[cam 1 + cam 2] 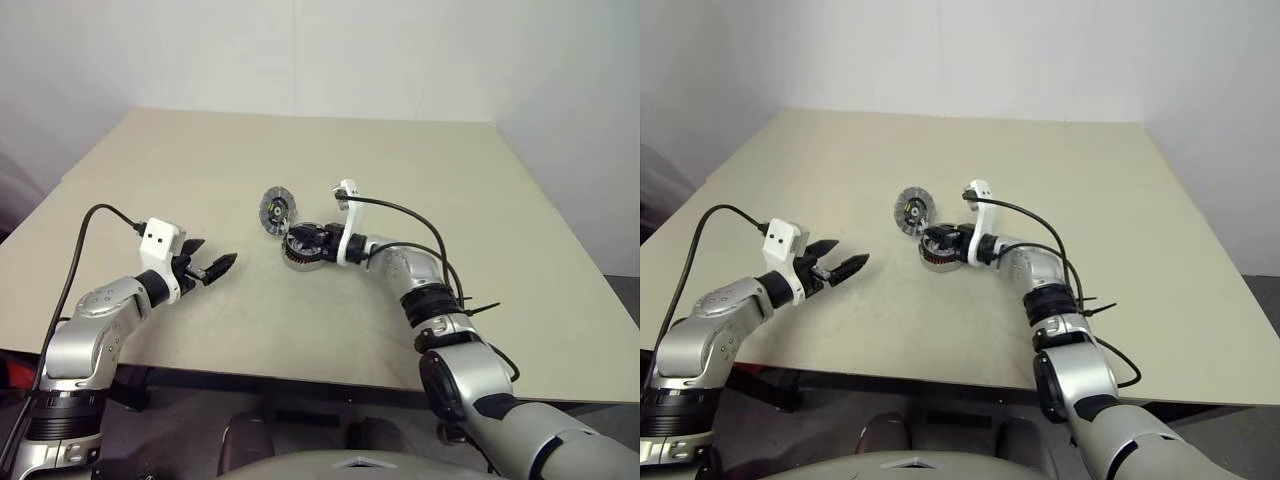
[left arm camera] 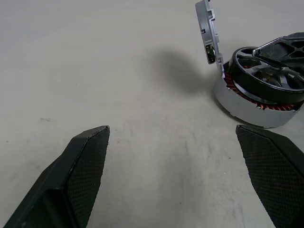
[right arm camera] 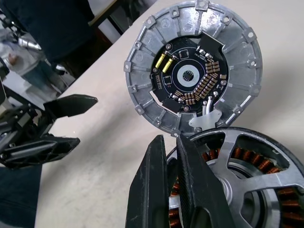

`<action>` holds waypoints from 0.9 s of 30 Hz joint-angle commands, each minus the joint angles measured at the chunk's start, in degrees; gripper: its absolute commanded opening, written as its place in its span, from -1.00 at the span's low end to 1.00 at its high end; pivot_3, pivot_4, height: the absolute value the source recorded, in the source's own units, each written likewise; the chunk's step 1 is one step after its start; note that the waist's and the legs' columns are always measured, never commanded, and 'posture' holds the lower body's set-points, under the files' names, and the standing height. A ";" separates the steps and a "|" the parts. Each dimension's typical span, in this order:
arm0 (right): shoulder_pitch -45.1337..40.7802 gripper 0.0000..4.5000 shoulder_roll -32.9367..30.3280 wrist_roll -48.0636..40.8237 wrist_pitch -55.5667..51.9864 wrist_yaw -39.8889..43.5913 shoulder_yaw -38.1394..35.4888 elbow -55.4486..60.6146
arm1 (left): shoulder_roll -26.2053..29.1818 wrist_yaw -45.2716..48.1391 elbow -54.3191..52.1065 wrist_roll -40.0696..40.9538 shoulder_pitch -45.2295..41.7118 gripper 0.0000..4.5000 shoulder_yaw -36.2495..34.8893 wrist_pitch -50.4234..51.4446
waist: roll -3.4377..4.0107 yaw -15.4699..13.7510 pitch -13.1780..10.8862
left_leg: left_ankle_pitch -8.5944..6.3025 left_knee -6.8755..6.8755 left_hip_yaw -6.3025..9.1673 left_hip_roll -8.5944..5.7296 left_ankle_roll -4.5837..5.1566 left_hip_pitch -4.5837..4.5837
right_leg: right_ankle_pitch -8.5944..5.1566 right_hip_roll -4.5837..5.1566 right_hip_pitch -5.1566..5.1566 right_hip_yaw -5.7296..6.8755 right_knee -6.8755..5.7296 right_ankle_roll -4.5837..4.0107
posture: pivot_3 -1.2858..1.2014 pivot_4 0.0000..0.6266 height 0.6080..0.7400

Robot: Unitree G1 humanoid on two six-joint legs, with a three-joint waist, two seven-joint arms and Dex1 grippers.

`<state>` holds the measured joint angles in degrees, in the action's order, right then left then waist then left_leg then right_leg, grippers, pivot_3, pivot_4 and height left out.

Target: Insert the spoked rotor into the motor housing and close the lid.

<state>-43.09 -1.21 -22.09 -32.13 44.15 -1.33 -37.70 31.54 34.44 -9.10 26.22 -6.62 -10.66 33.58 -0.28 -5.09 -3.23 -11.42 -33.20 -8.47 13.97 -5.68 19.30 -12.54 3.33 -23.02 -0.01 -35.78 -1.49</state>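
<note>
Right fingers [image 3: 167, 166] pinch spoked rotor [image 3: 247, 183] atop motor housing [image 2: 247, 107] (lid [image 3: 192, 66] upright).

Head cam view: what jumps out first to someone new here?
The right gripper, mid-table, is shut on the rim of the spoked rotor, which sits tilted on the motor housing with its copper windings showing. Right behind it the lid stands up on edge, its circuit face toward the housing. Off to the left, the left gripper hovers open above the table.
</note>
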 commanded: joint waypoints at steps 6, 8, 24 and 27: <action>-2.52 -0.81 3.43 -1.62 -0.24 -1.14 -1.39 2.21 | -0.08 -0.01 -1.28 -0.16 -0.71 1.00 -0.16 -0.74 | 0.01 0.82 -0.01 | 0.00 0.04 0.00 0.01 0.00 0.15 | 0.00 0.00 -0.15 0.01 0.03 0.00 | 0.03 -1.00 1.00; -2.55 -0.81 2.87 -2.13 -1.09 -0.78 -1.81 2.82 | -0.03 0.02 -1.28 -0.12 -0.66 1.00 -0.26 -0.74 | 0.01 1.01 -0.01 | 0.00 0.04 0.00 0.00 0.00 0.17 | 0.00 0.00 -0.15 0.01 0.04 0.00 | 0.03 -1.00 1.00; -2.17 0.14 -2.07 -5.22 -7.19 -3.62 -5.56 9.80 | -0.54 0.05 -1.04 -0.14 -0.65 1.00 0.44 -0.97 | 0.02 0.92 -0.03 | 0.00 0.05 0.01 0.00 0.00 0.27 | 0.00 0.00 -0.22 0.04 0.07 0.00 | 0.03 -1.00 1.00; -2.56 0.14 -5.96 -6.19 -14.23 -3.63 -6.26 9.61 | -0.58 0.04 -1.25 -0.05 -0.40 1.00 0.46 -0.87 | 0.02 0.72 -0.02 | 0.00 0.04 0.01 -0.02 0.00 0.29 | 0.00 0.01 -0.21 0.04 0.09 0.00 | 0.03 -1.00 1.00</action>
<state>-44.03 -6.01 -26.38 -43.57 40.36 -6.13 -30.30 30.84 34.43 -9.08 26.17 -6.51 -9.53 33.58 -0.26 -4.37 -3.26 -11.42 -33.16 -8.46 13.94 -5.68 19.60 -12.54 3.34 -23.23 0.03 -35.69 -1.49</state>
